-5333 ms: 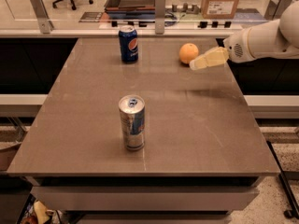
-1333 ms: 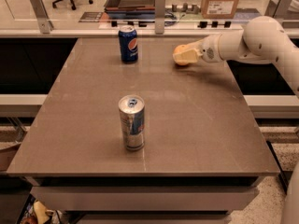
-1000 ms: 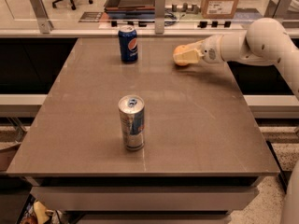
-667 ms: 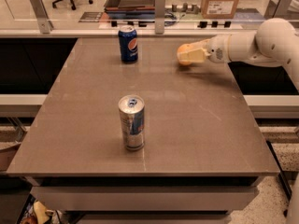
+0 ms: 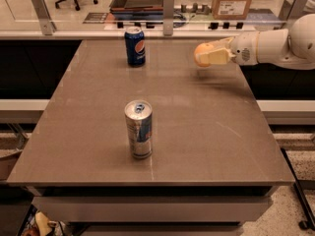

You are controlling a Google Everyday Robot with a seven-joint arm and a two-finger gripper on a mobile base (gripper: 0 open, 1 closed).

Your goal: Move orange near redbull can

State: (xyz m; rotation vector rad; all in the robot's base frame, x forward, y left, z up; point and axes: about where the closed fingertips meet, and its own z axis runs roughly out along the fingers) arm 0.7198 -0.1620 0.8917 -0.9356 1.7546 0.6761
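Observation:
The redbull can (image 5: 139, 129) stands upright near the front middle of the brown table (image 5: 197, 132). My gripper (image 5: 205, 55) reaches in from the right at the far right of the table. It is shut on the orange (image 5: 200, 54), whose peel shows between the cream fingers (image 5: 216, 57). The orange is held a little above the tabletop, far behind and to the right of the redbull can.
A dark blue Pepsi can (image 5: 134, 45) stands upright at the back of the table, left of the gripper. A counter with a cardboard box (image 5: 233, 0) and a tray lies behind the table. The white arm (image 5: 275, 45) spans the right edge.
The gripper closed around the orange at the back of the table, then lifted it and drew it slightly right. Both cans have stayed put.

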